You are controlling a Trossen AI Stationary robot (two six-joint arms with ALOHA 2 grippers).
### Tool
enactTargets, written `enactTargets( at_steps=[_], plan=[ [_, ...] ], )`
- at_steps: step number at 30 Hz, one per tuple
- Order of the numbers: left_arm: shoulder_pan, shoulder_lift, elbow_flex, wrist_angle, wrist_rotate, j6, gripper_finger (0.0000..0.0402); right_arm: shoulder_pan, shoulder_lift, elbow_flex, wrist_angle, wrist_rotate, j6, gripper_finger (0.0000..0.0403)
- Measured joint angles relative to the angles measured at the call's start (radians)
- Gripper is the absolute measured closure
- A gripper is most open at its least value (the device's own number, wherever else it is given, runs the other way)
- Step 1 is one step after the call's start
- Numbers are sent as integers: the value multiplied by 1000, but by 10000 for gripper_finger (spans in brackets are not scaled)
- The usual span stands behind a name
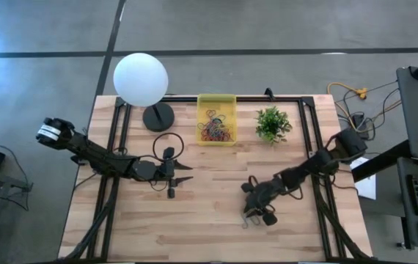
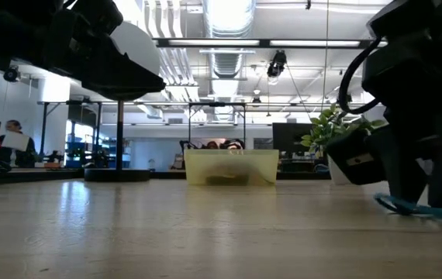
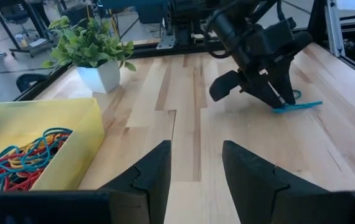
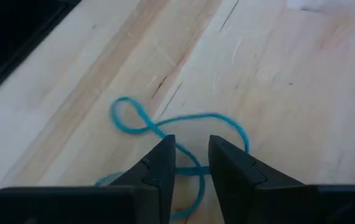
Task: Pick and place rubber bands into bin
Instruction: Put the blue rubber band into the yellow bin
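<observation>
Right wrist view: right gripper point(image 4: 192, 158) low over a teal rubber band point(image 4: 165, 127) on the table point(image 4: 277, 74).
Its fingers straddle a strand, narrow gap, not pinching yet. Left gripper point(image 1: 180, 177) hangs spread open mid-table. Farther back, the yellow bin point(image 1: 216, 103) holds a pile of bands.

No readable text, label, brand, number or sign is showing on anything in these views.

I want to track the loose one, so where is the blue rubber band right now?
The blue rubber band lies on the table's right front part, under the right claw, well in front of the plant.
</observation>
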Motion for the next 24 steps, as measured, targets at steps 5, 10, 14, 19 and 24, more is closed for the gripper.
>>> enactTargets(
  at_steps=[5,10,14,19,24],
  plan=[
    [0,0,0,1,0,0,272,21,-3,-3,-23,70,-42,316],
    [0,0,0,6,0,0,272,35,-7,-1,-78,115,-48,315],
    [0,0,0,7,0,0,272,45,-6,-1,-88,124,-46,315],
    [0,0,0,6,0,-3,272,61,-7,-1,-114,139,-35,320],
    [0,0,0,6,0,-3,272,73,-7,-2,-118,169,-25,326]
  ],
)
